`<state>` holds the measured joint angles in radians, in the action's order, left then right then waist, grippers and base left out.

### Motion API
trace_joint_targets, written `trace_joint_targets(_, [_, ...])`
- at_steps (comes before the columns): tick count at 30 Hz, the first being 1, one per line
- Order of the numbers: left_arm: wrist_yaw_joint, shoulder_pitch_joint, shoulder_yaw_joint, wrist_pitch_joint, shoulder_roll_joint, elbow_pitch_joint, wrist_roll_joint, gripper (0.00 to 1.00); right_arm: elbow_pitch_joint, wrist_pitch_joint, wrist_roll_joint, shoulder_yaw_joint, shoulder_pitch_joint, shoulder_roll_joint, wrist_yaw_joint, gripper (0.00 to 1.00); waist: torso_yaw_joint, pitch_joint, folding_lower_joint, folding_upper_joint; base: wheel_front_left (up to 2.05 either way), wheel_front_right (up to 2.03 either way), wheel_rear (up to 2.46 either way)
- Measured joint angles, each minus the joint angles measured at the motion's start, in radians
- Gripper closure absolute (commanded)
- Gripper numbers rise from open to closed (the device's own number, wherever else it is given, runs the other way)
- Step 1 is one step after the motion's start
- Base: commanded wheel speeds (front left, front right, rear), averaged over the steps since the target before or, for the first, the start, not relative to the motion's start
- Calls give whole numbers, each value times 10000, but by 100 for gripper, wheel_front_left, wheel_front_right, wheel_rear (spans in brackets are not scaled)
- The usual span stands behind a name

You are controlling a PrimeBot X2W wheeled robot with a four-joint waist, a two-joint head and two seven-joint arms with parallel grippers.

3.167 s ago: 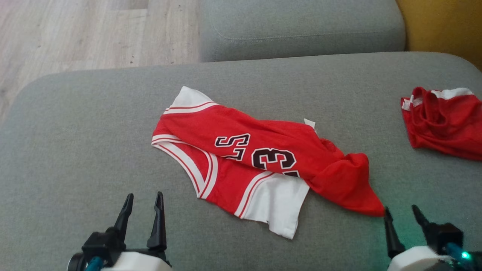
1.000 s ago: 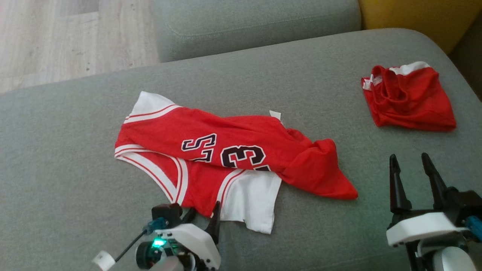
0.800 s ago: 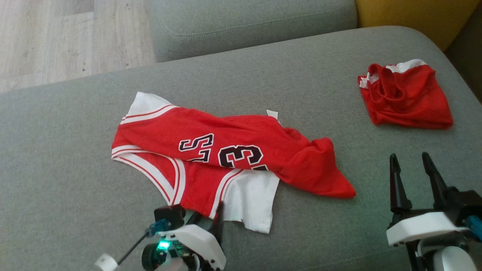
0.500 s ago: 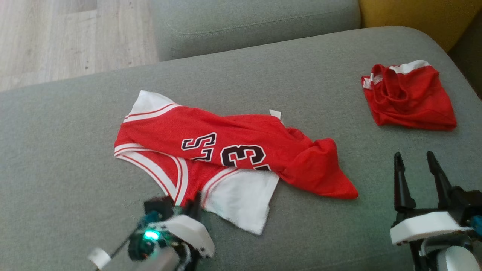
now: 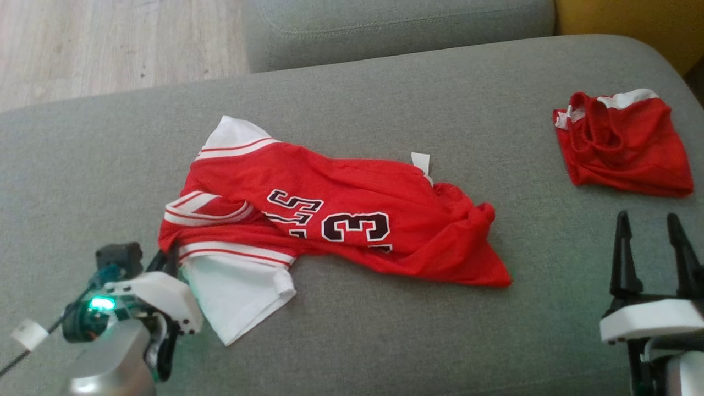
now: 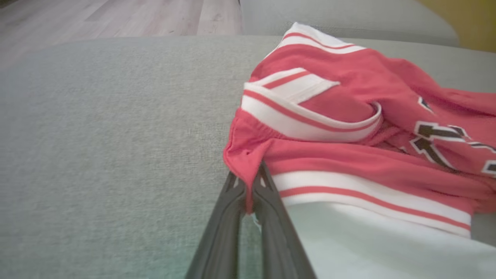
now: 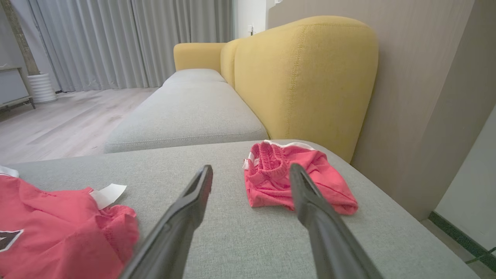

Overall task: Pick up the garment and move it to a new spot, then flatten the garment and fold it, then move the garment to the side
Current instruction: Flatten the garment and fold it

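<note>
left wrist view: your left gripper [image 6: 248, 182] is clamped on the near-left corner of the jersey [image 6: 329, 97] lying on the cushion [image 6: 116, 116]; it looks like light, limp mesh, so pinch its right end with your open right gripper [image 5: 647, 220].

The right gripper [image 7: 251, 169] spreads its fingers apart at bottom centre; a red bundle [image 7: 333, 190] lies beyond them, the red jersey [image 7: 58, 224] at lower left.

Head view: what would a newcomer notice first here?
A red and white mesh basketball jersey lies crumpled in the middle of the grey sofa cushion, with the left gripper shut on its red edge. A smaller red cloth bundle sits at far right, beyond the open right gripper.
</note>
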<state>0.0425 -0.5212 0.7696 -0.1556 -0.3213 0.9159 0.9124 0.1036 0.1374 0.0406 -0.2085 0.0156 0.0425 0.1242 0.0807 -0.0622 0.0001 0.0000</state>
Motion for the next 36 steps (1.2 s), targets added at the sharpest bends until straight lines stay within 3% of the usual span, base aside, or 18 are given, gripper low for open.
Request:
trace_joint_targets(7, [17, -15, 2, 311, -305, -349, 2, 100, 303, 2, -186, -90, -247, 0, 0, 0, -240, -82, 0, 0, 0, 0, 0])
trace_joint_targets(8, [31, -14, 0, 295, -305, -441, 2, 89, 339, 2, -186, -81, -287, 0, 0, 0, -285, -73, 0, 0, 0, 0, 0])
trace_joint_targets(10, [119, -13, -23, 123, -305, -639, 2, 20, 405, 0, -188, 13, -300, 0, 0, 0, -382, -45, 0, 0, 0, 0, 0])
trace_joint_targets(11, [148, -12, -46, 27, -303, -767, 4, 0, 458, -8, -186, 73, -300, 0, 0, 0, -432, -27, 0, 0, 0, 0, 0])
trace_joint_targets(17, [382, 106, -219, -476, -257, -1699, 4, 0, 575, -366, -372, 581, -336, 0, 0, 0, -745, 126, -1, 0, 0, 0, 0])
trace_joint_targets(24, [993, 1101, -408, -846, -173, -3718, -167, 0, 669, -1753, -698, 1651, -1566, 163, 0, 0, -1322, 302, -1, 0, 0, 0, 0])
trace_joint_targets(36, [2002, 2692, -545, -936, 192, -7093, -963, 0, 3058, -5825, 930, 4738, -4162, 2433, 0, 0, -2557, -20, 0, 0, 0, 0, 0])
